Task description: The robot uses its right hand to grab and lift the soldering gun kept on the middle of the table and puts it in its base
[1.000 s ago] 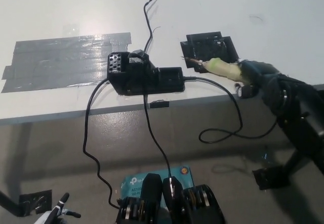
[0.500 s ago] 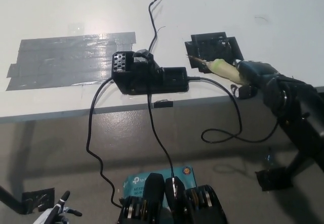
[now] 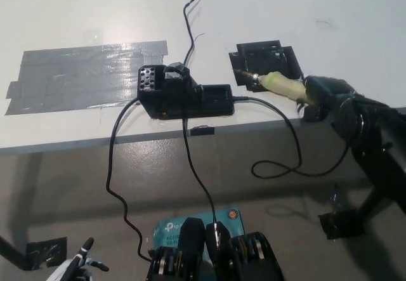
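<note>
My black right hand [image 3: 330,94] is shut on the soldering gun [image 3: 279,84], a pale yellow-green handle with a thin metal tip pointing left. The tip hovers at the front left edge of the black base [image 3: 263,59], a flat patch of tape stuck on the white table [image 3: 266,14]. The gun's black cord [image 3: 288,141] hangs off the table edge in a loop. Only the fingertips of my white left hand [image 3: 79,265] show at the bottom left, well below the table.
A black control unit [image 3: 181,94] sits at the table's front middle with cables running forward and back. A wide grey tape patch [image 3: 85,75] lies to its left. A teal box [image 3: 190,224] rests on the floor below.
The right hand and gun have shifted slightly down toward the base. The camera has also moved a little between frames.
</note>
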Robot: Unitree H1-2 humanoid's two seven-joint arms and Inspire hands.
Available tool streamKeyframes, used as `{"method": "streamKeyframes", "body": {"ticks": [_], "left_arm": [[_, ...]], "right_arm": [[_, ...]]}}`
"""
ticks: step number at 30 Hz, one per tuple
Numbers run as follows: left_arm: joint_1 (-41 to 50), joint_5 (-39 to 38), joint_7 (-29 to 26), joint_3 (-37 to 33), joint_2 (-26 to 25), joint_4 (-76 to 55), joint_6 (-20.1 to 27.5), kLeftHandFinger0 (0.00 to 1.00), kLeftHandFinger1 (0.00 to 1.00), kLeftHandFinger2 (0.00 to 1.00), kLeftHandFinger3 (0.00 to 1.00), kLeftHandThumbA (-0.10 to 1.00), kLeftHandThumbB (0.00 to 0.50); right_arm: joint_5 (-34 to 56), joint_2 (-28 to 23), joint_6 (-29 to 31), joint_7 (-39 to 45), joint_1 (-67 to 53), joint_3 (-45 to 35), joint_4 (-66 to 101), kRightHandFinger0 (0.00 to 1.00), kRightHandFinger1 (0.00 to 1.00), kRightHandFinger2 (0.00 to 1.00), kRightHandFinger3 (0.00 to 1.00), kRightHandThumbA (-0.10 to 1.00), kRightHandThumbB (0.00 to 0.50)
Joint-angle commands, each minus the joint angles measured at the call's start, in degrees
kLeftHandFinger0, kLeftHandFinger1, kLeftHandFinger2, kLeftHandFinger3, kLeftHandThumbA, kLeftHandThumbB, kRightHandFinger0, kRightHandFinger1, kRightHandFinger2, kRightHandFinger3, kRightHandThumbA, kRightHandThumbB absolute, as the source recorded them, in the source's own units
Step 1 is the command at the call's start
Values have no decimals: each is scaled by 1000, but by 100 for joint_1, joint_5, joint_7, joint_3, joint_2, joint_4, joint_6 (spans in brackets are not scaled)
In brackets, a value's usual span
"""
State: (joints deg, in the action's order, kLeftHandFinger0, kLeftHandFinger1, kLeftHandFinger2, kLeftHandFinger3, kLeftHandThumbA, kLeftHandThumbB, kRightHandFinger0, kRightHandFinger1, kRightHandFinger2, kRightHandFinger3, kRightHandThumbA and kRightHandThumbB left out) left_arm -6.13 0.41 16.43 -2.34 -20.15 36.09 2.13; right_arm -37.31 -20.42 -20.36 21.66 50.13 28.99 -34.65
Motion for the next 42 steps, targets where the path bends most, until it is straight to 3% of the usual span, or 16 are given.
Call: {"method": "streamKeyframes", "body": {"ticks": [1, 4, 5, 7, 9, 10, 12, 13, 16, 19, 22, 28, 33, 36, 40, 42], "left_arm": [[-94, -73, 105, 35, -65, -16, 221, 0, 0, 179, 491, 1000, 500], [-72, -105, 130, 51, -66, -131, 153, 0, 0, 148, 475, 1000, 500], [-97, -96, 123, 50, -65, -90, 160, 0, 0, 146, 474, 1000, 500], [-68, -114, 145, 54, -70, -130, 193, 0, 0, 145, 467, 1000, 500], [-74, -109, 165, 42, -80, -104, 208, 0, 0, 165, 483, 1000, 500], [-82, -118, 185, 41, -82, -84, 207, 0, 0, 168, 485, 1000, 500], [-76, -112, 182, 45, -78, -112, 162, 0, 0, 164, 476, 1000, 500], [-100, -68, 166, 26, -90, -100, 180, 0, 0, 160, 478, 1000, 500], [-96, -132, 218, 64, -91, -68, 189, 0, 0, 168, 472, 1000, 500], [-75, -90, 228, 36, -109, -77, 199, 0, 0, 184, 490, 1000, 500], [-88, -79, 220, 37, -99, -36, 208, 0, 0, 169, 479, 1000, 500], [-90, -60, 228, 30, -83, 49, 277, 0, 0, 193, 477, 1000, 500], [-36, -51, 238, 29, -108, 48, 251, 0, 0, 202, 476, 1000, 500], [-38, -40, 237, 25, -119, 68, 264, 0, 0, 201, 486, 1000, 500], [-27, -23, 226, 21, -129, 57, 267, 0, 0, 197, 471, 1000, 500], [-13, -36, 226, 35, -136, 54, 262, 0, 0, 191, 464, 1000, 500]], "right_arm": [[-12, 74, -57, 399, 90, 153, -30, 302, 606, 1000, 1000, -100, 0], [-49, 58, -34, 490, 174, 256, -181, 394, 663, 1000, 904, -100, 0], [-137, 57, -80, 520, 220, 343, -285, 361, 587, 807, 786, -100, 44], [-231, -54, -62, 627, 178, 481, -116, 395, 619, 794, 892, -100, 0], [-367, -98, -18, 616, 202, 625, -262, 13, 186, 394, 596, -100, 225], [-609, -144, -157, 632, 201, 811, -313, 1, 83, 395, 691, -100, 116], [-709, -179, -186, 627, 210, 944, -346, 0, 105, 443, 625, -100, 83], [-737, -210, -112, 495, 181, 958, -330, 38, 202, 562, 846, -100, 3], [-871, -389, 43, 213, -38, 1030, -22, 0, 263, 621, 464, 26, 0], [-861, -394, 72, 158, -106, 1009, -24, 0, 347, 729, 435, 11, 0], [-869, -417, 149, 41, -211, 958, 47, 55, 443, 770, 632, -43, 0], [-923, -368, 401, -644, -513, 779, 198, 0, 277, 611, 412, -29, 0], [-957, -224, 703, -1619, -758, 515, 214, 0, 282, 620, 809, -100, 0], [-978, -141, 800, -1952, -813, 366, 160, 0, 207, 519, 771, -100, 0], [-1049, -46, 1024, -2898, -921, 115, 135, 0, 85, 497, 237, -100, 1], [-979, 20, 1064, -3175, -958, -47, 149, 0, 97, 529, 383, -100, 0]]}}
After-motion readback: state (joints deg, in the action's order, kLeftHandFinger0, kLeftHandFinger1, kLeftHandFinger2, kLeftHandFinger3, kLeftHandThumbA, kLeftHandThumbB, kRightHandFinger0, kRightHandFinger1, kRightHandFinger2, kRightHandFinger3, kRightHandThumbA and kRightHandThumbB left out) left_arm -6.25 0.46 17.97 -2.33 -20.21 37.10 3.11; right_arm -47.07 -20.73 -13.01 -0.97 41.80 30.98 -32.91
